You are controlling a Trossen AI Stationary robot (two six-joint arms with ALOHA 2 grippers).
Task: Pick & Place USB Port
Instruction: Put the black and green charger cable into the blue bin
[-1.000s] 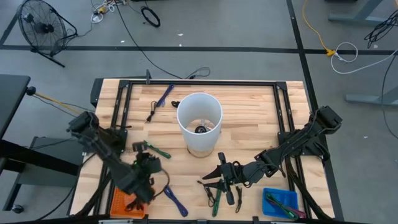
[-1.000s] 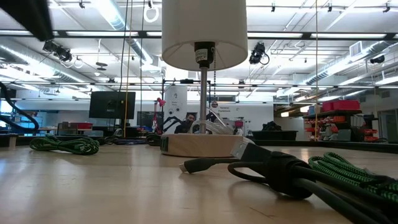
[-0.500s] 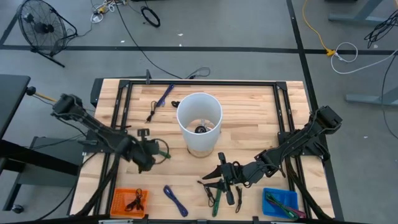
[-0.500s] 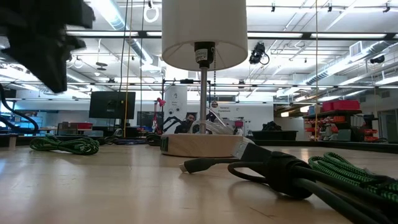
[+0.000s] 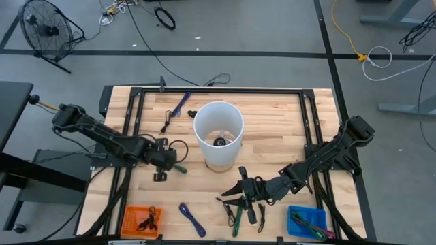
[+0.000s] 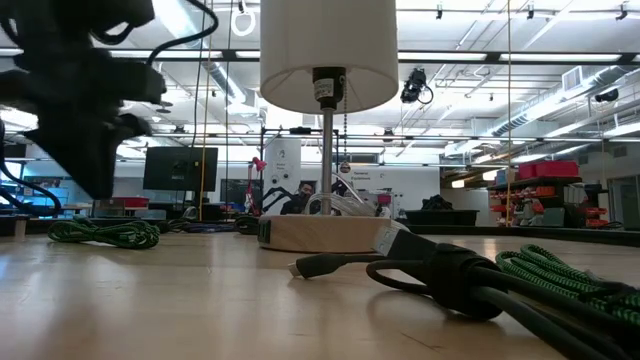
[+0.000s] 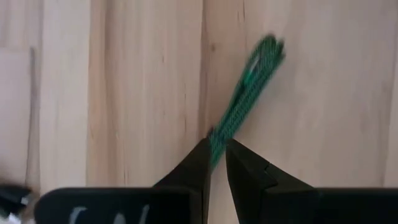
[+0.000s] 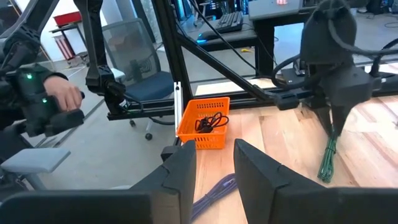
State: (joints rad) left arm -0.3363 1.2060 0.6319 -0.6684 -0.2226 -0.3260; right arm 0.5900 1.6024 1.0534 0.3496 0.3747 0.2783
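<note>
My left end effector [image 5: 165, 159] has swung from the orange basket [image 5: 141, 221] and now hovers above the green cable [image 7: 245, 104]; right end effector [image 5: 243, 192] rests spread.

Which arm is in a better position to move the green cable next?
Left. The left gripper is just above the green cable; the right gripper waits by other cables.

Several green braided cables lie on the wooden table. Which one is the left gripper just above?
The green braided cable left of the white lamp: the left gripper is just above it. The other green cables lie near the right gripper, ungripped.
</note>
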